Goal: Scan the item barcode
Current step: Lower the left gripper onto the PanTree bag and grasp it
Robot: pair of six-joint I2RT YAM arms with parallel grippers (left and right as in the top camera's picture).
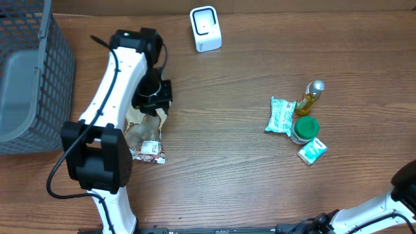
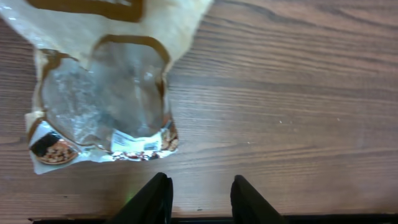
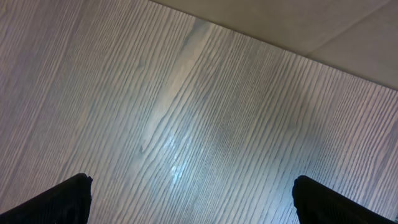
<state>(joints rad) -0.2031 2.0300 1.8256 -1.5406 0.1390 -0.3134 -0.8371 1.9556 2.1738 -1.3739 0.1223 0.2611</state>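
A tan and clear snack bag [image 1: 144, 133] lies flat on the wooden table, its white printed label [image 2: 134, 144] facing up near its lower edge. My left gripper [image 1: 155, 97] hovers at the bag's upper end. In the left wrist view this gripper [image 2: 199, 186] is open, with only bare wood between the jaws and the bag [image 2: 102, 99] lying apart from the fingertips. The white scanner [image 1: 205, 28] stands at the back centre of the table. My right gripper [image 3: 193, 193] is open wide over bare wood, holding nothing.
A grey wire basket [image 1: 32, 78] stands at the left edge. At the right lie a green-white packet [image 1: 281, 115], a yellow oil bottle [image 1: 311, 96], a green-lidded jar [image 1: 304, 130] and a small teal packet [image 1: 312, 151]. The right arm [image 1: 403, 188] enters at bottom right.
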